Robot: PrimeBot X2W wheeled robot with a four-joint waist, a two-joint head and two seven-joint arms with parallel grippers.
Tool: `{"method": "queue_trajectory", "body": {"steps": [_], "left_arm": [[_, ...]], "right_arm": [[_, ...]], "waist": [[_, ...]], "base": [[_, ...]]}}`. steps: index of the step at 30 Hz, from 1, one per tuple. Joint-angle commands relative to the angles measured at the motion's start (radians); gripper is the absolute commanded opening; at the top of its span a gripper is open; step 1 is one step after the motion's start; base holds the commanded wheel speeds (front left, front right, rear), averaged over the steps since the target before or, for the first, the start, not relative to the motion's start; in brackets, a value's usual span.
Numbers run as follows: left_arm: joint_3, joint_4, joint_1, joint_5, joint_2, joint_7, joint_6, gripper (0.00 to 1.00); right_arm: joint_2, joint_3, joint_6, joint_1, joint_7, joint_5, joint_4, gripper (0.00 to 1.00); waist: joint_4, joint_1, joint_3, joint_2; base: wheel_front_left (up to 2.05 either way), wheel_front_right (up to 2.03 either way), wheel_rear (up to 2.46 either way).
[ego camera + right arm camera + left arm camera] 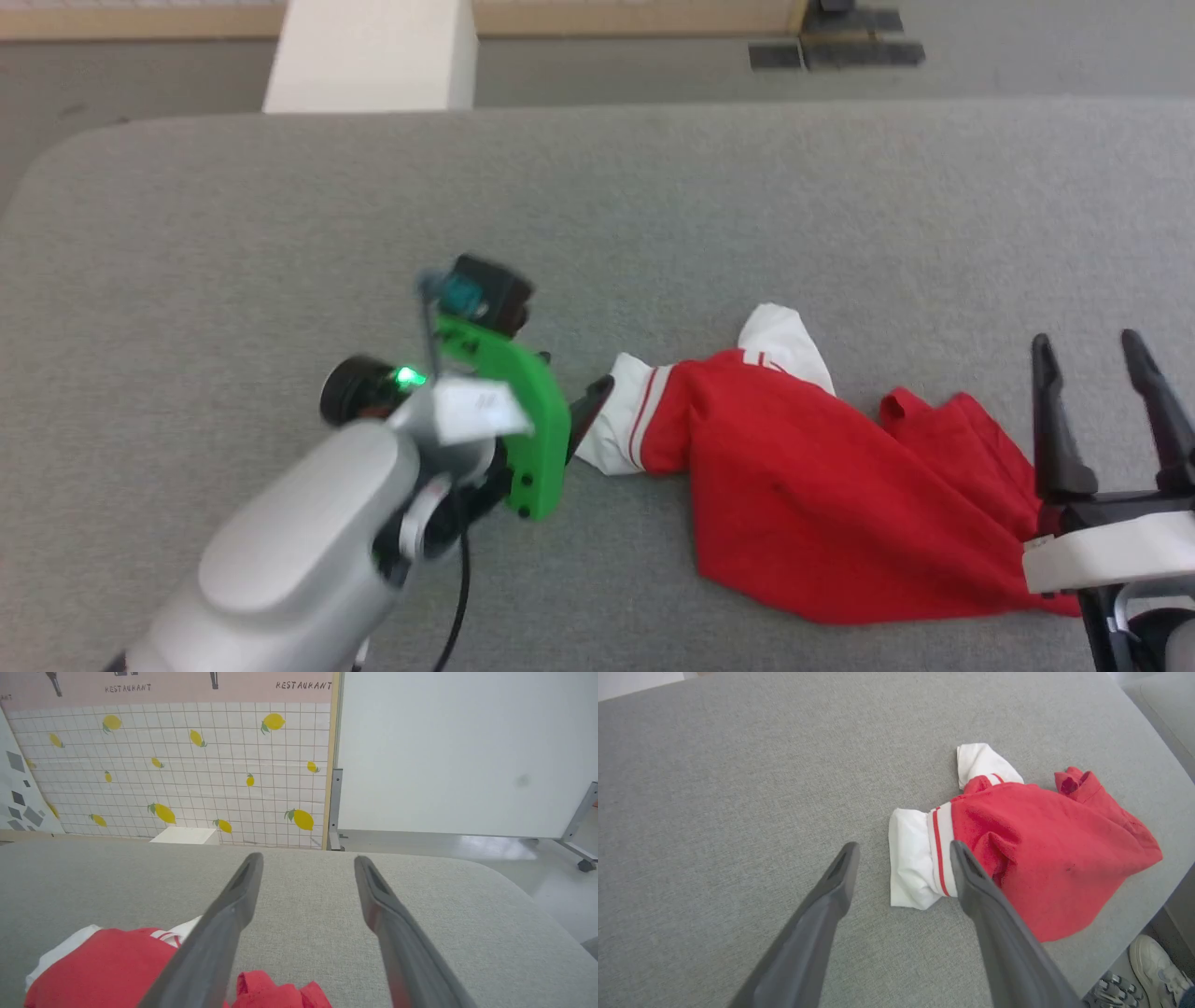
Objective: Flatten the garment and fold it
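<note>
Red shirt point(822, 485) is being left bunched on the grey table point(280, 233); left gripper point(903, 845) and right gripper point(308, 857) are being held spread, empty.

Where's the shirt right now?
In the head view the shirt lies crumpled on the table, right of centre, with the left gripper by its white sleeve and the right gripper at its red end.

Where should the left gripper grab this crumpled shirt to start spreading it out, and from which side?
Take the white sleeve at its cuff edge, coming in low from the robot's left. It juts out flat on the table, clear of the shirt's bunched red body. The open left gripper faces it, so one finger could likely slide under the cuff.
</note>
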Motion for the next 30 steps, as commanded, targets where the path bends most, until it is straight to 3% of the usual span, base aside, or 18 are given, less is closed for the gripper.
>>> {"method": "queue_trajectory", "body": {"steps": [1,4,9,16,20,22,23,25,30], "left_arm": [[-0.009,0.017,-0.048,-0.02,-0.008,0.061,-0.004,1.0],[-0.028,0.063,-0.133,-0.051,-0.02,0.205,0.001,1.0],[-0.053,0.125,-0.211,-0.079,-0.032,0.348,0.009,1.0],[-0.091,0.204,-0.267,-0.058,-0.019,0.413,-0.017,1.0],[-0.129,0.23,-0.264,-0.078,-0.013,0.482,-0.056,1.0],[-0.147,0.234,-0.252,-0.097,0.002,0.523,-0.08,0.05],[-0.155,0.231,-0.248,-0.099,0.015,0.533,-0.096,0.0],[-0.148,0.226,-0.245,-0.094,0.029,0.507,-0.111,0.0],[-0.11,0.229,-0.266,-0.04,0.029,0.343,-0.142,0.0]], "right_arm": [[0.01,-0.013,-0.001,0.008,-0.017,-0.015,-0.008,1.0],[0.024,-0.038,-0.001,-0.001,-0.039,-0.034,-0.013,1.0],[0.034,-0.053,-0.001,-0.011,-0.071,-0.042,-0.01,1.0],[0.036,-0.056,-0.001,-0.022,-0.108,-0.018,0.01,1.0],[0.036,-0.058,-0.001,-0.029,-0.125,-0.007,0.027,1.0],[0.036,-0.058,-0.001,-0.032,-0.131,-0.006,0.036,1.0],[0.036,-0.058,-0.001,-0.034,-0.134,-0.005,0.042,1.0],[0.036,-0.061,-0.001,-0.037,-0.137,-0.002,0.053,1.0],[0.036,-0.06,-0.001,-0.044,-0.13,-0.004,0.078,1.0]], "waist": [[-0.049,0.0,0.063,-0.0001],[-0.075,0.0,0.097,-0.0001],[-0.114,0.0,0.144,-0.0001],[-0.149,0.0,0.195,-0.0001],[-0.158,0.0,0.216,-0.0001],[-0.16,0.0,0.218,-0.0001],[-0.16,0.0,0.216,-0.0001],[-0.156,0.0,0.205,-0.0001],[-0.137,0.0,0.146,-0.0001]], "base": [[0.0,0.0,0.0],[0.0,0.0,0.0],[0.0,0.0,0.0],[0.0,0.0,0.0],[0.0,0.0,0.0],[0.0,0.0,0.0],[0.0,0.0,0.0],[0.0,0.0,0.0],[0.0,0.0,0.0]]}}
